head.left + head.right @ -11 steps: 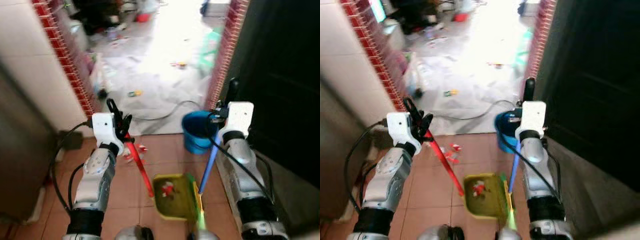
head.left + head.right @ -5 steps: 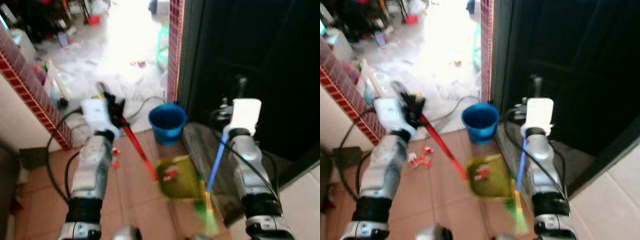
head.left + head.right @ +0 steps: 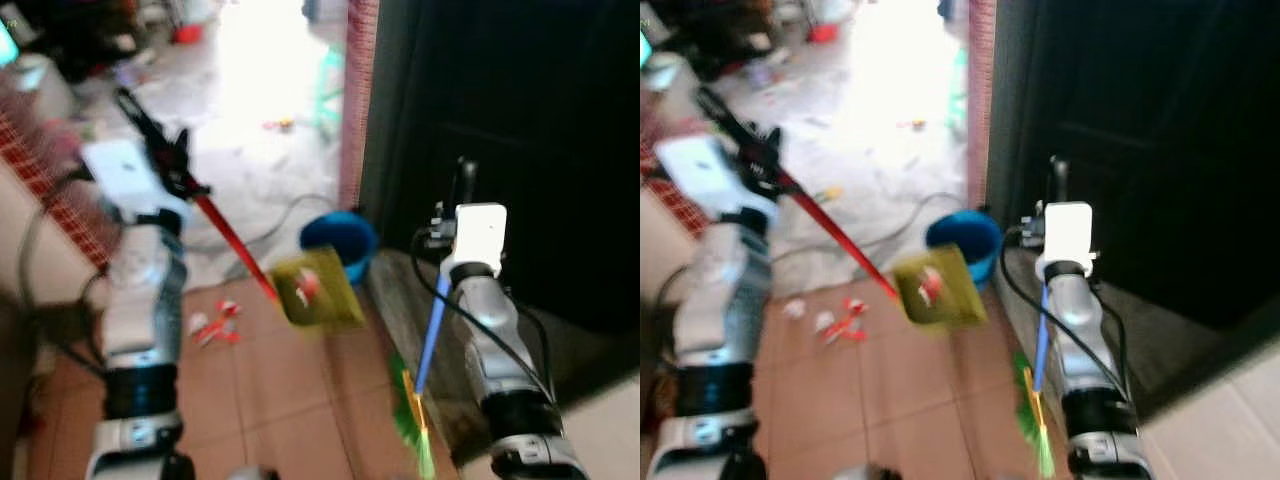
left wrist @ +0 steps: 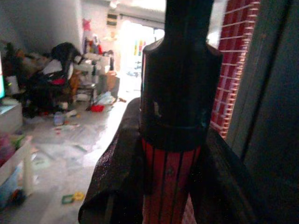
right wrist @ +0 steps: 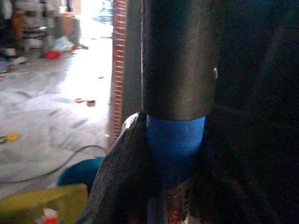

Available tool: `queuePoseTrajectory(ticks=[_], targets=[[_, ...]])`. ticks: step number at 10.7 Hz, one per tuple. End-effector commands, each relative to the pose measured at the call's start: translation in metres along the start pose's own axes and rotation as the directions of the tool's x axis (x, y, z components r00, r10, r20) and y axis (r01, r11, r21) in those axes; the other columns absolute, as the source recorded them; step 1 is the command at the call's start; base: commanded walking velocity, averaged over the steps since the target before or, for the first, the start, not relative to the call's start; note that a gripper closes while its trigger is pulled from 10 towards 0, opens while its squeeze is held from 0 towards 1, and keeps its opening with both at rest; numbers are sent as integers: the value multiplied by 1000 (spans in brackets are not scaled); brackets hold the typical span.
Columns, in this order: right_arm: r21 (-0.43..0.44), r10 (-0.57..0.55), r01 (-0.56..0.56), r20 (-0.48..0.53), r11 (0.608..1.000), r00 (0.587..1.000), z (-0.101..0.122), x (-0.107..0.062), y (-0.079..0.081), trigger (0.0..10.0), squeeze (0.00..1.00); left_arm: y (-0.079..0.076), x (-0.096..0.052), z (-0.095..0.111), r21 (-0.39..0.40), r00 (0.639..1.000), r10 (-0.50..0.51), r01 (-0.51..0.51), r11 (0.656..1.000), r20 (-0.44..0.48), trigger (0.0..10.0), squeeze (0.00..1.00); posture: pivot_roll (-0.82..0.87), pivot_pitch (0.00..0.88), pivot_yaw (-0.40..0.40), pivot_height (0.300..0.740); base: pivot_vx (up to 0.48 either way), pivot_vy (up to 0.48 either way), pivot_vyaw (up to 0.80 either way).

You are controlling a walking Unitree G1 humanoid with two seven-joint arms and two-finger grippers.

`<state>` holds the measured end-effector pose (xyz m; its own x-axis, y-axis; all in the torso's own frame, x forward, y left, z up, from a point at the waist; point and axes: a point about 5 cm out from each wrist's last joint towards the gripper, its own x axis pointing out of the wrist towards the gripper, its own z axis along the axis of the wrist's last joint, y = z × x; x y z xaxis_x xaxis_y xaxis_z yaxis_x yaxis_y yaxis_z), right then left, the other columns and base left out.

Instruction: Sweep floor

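Note:
My left gripper (image 3: pixel 160 165) is shut on the black grip of a red-handled dustpan (image 3: pixel 312 290). The yellow-green pan hangs lifted off the floor with red scraps in it, just in front of the blue bucket (image 3: pixel 345 240). The left wrist view shows the red handle (image 4: pixel 170 179) clamped between the fingers (image 4: pixel 119 179). My right gripper (image 3: pixel 462 195) is shut on a blue broom handle (image 3: pixel 432 325). Its green bristles (image 3: pixel 412 425) reach the tiles by the dark door sill. In the right wrist view the blue handle (image 5: pixel 175 149) sits between the pads. Red scraps (image 3: pixel 215 325) lie on the tiles.
A dark doorway (image 3: pixel 520 140) stands to the right. A red-tiled pillar (image 3: pixel 357 100) divides it from a bright, littered room beyond (image 3: pixel 260 90). A black cable (image 3: pixel 285 215) runs across that floor. Terracotta tiles (image 3: pixel 280 400) lie underfoot.
My left arm has swung up and outward, lifting the dustpan off the tiles toward the bucket. The camera has shifted. The right arm and broom hold much the same pose.

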<state>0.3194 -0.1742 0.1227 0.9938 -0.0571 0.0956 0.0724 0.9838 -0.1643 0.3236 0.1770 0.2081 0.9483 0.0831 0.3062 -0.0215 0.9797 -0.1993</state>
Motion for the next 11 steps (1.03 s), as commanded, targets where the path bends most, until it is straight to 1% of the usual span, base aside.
queuePoseTrajectory(ticks=[1,2,3,4,5,8,9,11], targets=[[-9,-6,6,17,1000,1000,2,2,-5,10000,0,-15,8,31,-47,991,-38,44,998,126,10000,0,-105,0,54,740,330,0,0],[-11,-1,1,11,1000,1000,1,1,-4,10000,0,-13,14,43,-39,986,-28,34,999,166,10000,0,-103,0,53,740,330,0,0],[-2,32,-32,3,999,999,-2,0,0,10000,0,-8,18,48,-16,983,-18,22,1000,184,10000,0,-104,0,53,740,330,0,0],[-9,65,-65,8,998,998,-2,-2,5,10000,0,-1,20,48,8,982,-2,1,1000,187,10000,0,-106,0,54,740,349,0,0],[-10,75,-75,9,997,997,-3,-5,7,10000,0,5,23,50,14,981,24,-27,1000,194,10000,0,-106,0,54,740,349,0,0],[-13,84,-84,5,996,996,-4,-5,7,10000,0,12,31,58,33,973,50,-59,998,226,10000,0,-116,0,54,740,345,0,0],[-16,87,-87,5,996,996,-4,-5,6,10000,0,18,33,60,56,967,84,-100,993,239,10000,0,-118,0,54,740,341,337,0],[-19,92,-92,-2,996,996,-6,-7,6,10000,0,27,35,63,73,958,128,-151,986,256,10000,0,-118,0,54,740,336,343,0]])
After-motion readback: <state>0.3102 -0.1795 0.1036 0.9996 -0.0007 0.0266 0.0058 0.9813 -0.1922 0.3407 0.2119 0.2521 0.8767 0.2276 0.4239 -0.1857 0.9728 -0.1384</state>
